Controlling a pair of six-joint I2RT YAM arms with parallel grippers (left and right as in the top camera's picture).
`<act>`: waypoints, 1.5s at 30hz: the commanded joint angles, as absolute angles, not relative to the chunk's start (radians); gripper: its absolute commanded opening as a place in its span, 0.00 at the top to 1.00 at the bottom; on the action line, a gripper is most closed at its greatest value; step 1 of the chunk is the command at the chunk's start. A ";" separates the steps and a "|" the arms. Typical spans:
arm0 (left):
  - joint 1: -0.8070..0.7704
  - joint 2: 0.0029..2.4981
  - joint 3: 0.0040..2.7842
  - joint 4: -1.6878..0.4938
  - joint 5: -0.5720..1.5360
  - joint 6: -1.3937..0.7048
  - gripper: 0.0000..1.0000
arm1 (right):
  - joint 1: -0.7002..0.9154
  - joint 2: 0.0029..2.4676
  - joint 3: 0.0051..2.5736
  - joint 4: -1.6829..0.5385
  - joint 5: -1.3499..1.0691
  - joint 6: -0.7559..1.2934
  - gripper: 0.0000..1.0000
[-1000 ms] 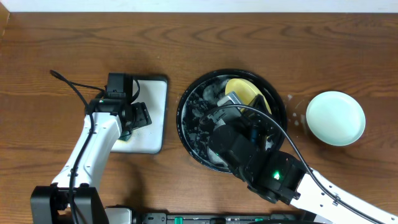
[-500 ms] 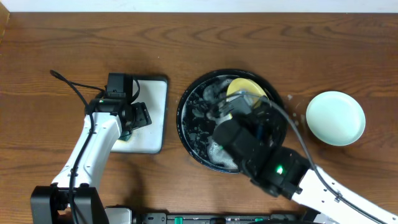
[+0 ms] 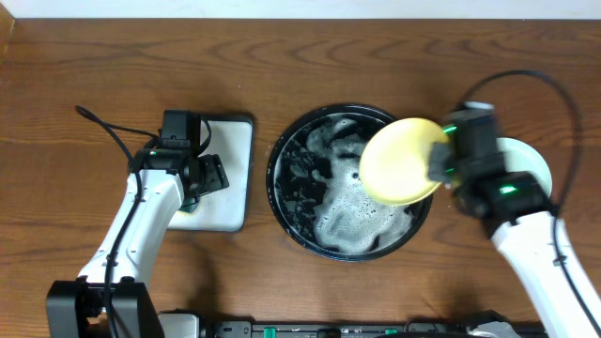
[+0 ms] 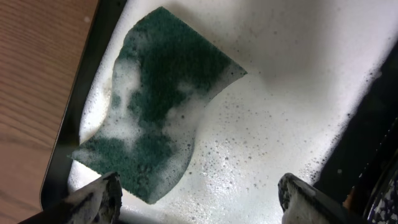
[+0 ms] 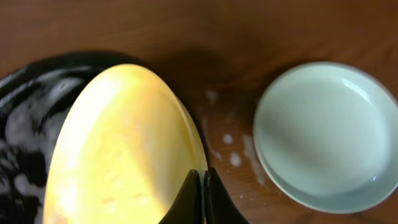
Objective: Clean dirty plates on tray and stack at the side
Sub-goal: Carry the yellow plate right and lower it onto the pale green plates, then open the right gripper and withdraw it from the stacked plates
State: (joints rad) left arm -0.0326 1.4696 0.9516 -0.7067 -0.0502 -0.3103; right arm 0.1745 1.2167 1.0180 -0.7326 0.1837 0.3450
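Note:
My right gripper (image 3: 439, 161) is shut on the rim of the pale yellow plate (image 3: 399, 161) and holds it in the air over the right edge of the round black tray (image 3: 282, 183), which is full of foam. In the right wrist view the yellow plate (image 5: 124, 143) is pinched between my closed fingers (image 5: 202, 199). A pale mint-green plate (image 5: 323, 134) sits on the brown tabletop to the right; it also shows in the overhead view (image 3: 535, 164), partly hidden by the arm. My left gripper (image 4: 199, 193) is open above a soapy green sponge (image 4: 155, 106).
The sponge lies in a white rectangular black-rimmed tray (image 3: 235, 183) left of the black tray. Foam drops dot the wood (image 5: 233, 158) between the two plates. A black cable (image 3: 103, 127) runs over my left arm.
My right arm has swung from over the black tray to the right, lowering the yellow plate toward the mint-green plate. The left arm has not moved.

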 commanded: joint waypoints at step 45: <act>-0.029 1.467 0.953 -0.710 -0.045 -0.304 0.18 | -0.002 0.873 1.034 -0.816 -0.573 0.074 0.45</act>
